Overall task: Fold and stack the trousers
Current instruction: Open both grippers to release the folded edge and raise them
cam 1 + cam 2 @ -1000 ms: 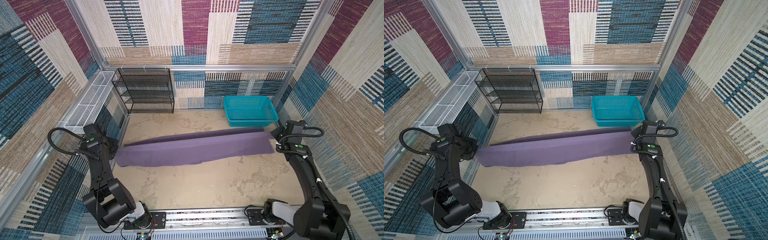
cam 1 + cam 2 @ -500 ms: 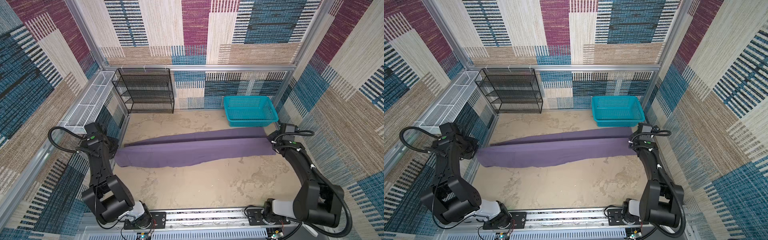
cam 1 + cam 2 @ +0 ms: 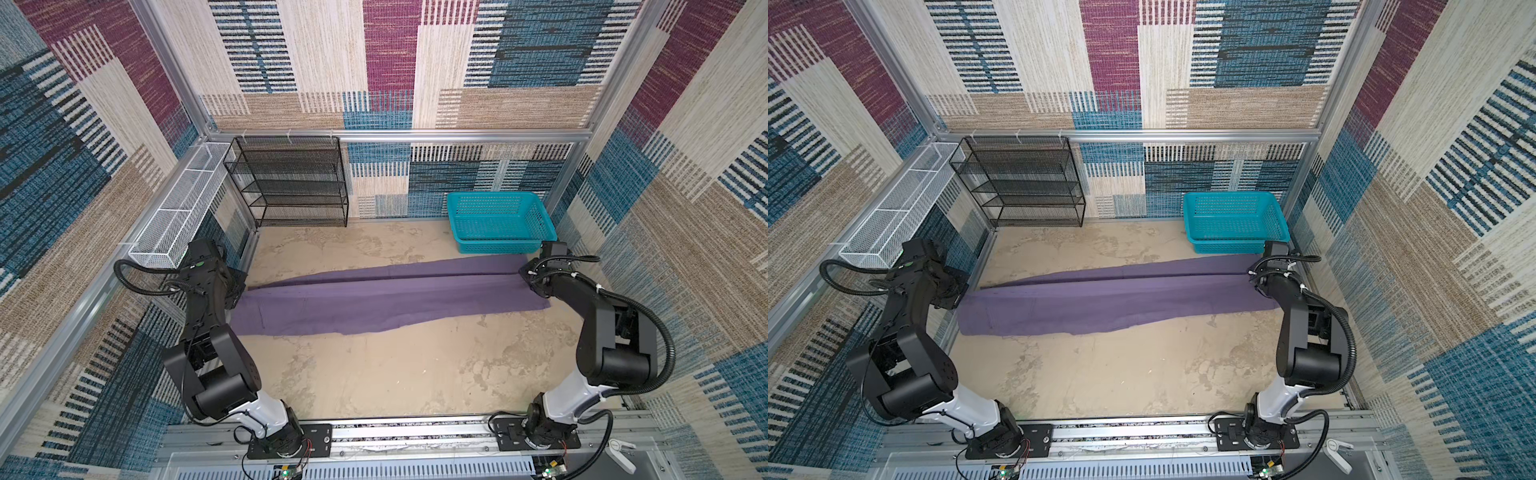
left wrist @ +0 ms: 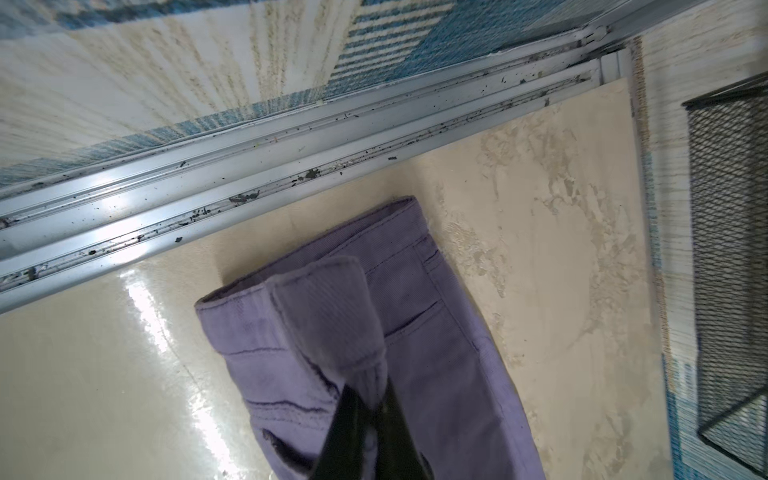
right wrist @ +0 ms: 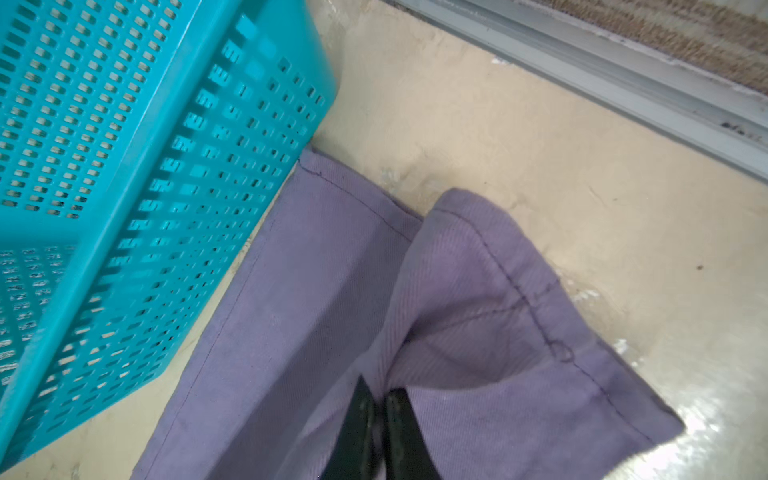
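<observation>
The purple trousers (image 3: 386, 299) (image 3: 1113, 299) lie stretched out in a long band across the floor, the legs side by side. My left gripper (image 3: 237, 289) (image 4: 374, 395) is shut on a raised fold of the waistband (image 4: 328, 316) at the left end. My right gripper (image 3: 536, 286) (image 5: 380, 390) is shut on a pinch of cloth just behind the leg hems (image 5: 490, 257) at the right end, low over the floor. The two hems lie side by side, and one touches the teal basket (image 5: 124, 166).
The teal basket (image 3: 498, 224) (image 3: 1233, 220) stands at the back right, just behind the hems. A black mesh rack (image 3: 291, 183) stands against the back wall, and a white wire shelf (image 3: 178, 212) runs along the left wall. Aluminium frame rails (image 4: 291, 145) border the floor.
My right arm has bent lower and brought the hem end down onto the floor. The left gripper has held its place on the waistband.
</observation>
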Robot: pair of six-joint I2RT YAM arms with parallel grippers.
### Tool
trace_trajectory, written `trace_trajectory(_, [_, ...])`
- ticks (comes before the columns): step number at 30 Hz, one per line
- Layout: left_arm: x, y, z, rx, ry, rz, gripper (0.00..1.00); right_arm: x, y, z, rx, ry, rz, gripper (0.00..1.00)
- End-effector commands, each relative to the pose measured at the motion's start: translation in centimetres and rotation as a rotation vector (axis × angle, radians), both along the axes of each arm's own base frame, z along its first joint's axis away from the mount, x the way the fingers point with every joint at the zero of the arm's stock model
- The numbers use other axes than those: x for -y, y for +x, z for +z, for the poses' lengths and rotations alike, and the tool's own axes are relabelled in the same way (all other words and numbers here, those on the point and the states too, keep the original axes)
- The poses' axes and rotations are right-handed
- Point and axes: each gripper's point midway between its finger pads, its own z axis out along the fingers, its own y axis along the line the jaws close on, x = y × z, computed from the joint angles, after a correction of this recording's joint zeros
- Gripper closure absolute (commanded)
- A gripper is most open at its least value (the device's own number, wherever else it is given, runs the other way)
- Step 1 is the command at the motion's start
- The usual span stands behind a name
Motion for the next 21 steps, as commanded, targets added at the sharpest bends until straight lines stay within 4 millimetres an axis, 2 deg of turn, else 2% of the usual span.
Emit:
trace_trajectory(1, [-3.2,2.1,1.2,0.034,0.172,0.051,1.00,2.9,1.5,1.3,0.062,-0.108,-0.110,0.88])
trace_trajectory(6, [-3.1,4.0,0.6,0.018,0.185,0.037,1.00,2.8,2.4,0.7,0.065,-0.096,-0.107,0.84])
trace_trajectory(10, [-3.1,5.4,0.5,0.013,0.188,0.022,0.97,2.6,3.3,0.2,0.071,-0.079,-0.095,0.72])
trace_trajectory(11, [-3.0,5.6,0.5,0.012,0.187,0.021,0.93,2.6,3.4,0.1,0.071,-0.075,-0.092,0.69])
trace_trajectory(13, [-2.7,6.2,0.5,0.013,0.187,0.010,0.75,2.4,3.5,-0.2,0.071,-0.069,-0.087,0.63])
trace_trajectory(16, [-2.3,6.7,0.3,0.006,0.186,-0.005,0.66,2.5,3.7,-0.3,0.072,-0.069,-0.084,0.63])
trace_trajectory(21, [-1.1,7.7,0.5,0.005,0.187,-0.042,0.37,2.1,3.8,0.0,0.075,-0.071,-0.054,0.64])
